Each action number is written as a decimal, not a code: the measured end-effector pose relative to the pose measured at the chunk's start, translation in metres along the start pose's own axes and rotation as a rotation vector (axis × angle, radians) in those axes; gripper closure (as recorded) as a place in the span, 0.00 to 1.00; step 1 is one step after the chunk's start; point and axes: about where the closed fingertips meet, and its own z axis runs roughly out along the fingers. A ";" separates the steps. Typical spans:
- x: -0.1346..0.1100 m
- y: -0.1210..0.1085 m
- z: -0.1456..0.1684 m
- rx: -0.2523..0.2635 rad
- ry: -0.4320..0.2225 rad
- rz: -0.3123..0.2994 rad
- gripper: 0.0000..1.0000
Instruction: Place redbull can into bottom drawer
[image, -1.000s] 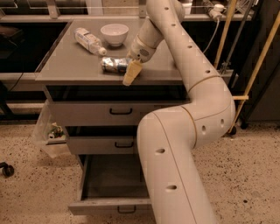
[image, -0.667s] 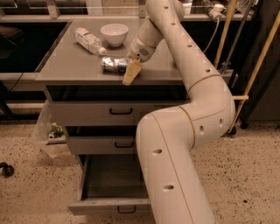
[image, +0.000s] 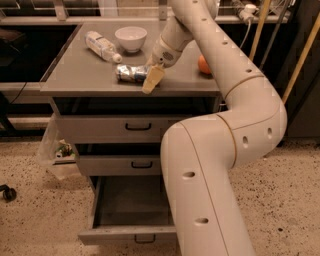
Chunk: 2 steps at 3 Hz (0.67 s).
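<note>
The redbull can (image: 130, 74) lies on its side near the front edge of the grey cabinet top (image: 80, 75). My gripper (image: 152, 78) reaches down from the arm and sits at the can's right end, touching or just in front of it. The bottom drawer (image: 125, 234) is pulled open below and its inside looks empty. My big white arm covers the drawer's right part.
A clear plastic bottle (image: 101, 46), a white bowl (image: 131, 37) and an orange ball (image: 203, 65) lie on the cabinet top. The two upper drawers (image: 100, 127) are shut. A plastic bag (image: 56, 149) hangs at the cabinet's left. Poles (image: 300, 55) lean at the right.
</note>
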 end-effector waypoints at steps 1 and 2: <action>-0.004 0.002 -0.006 0.000 0.000 0.000 1.00; -0.006 0.002 -0.009 0.000 0.000 0.000 1.00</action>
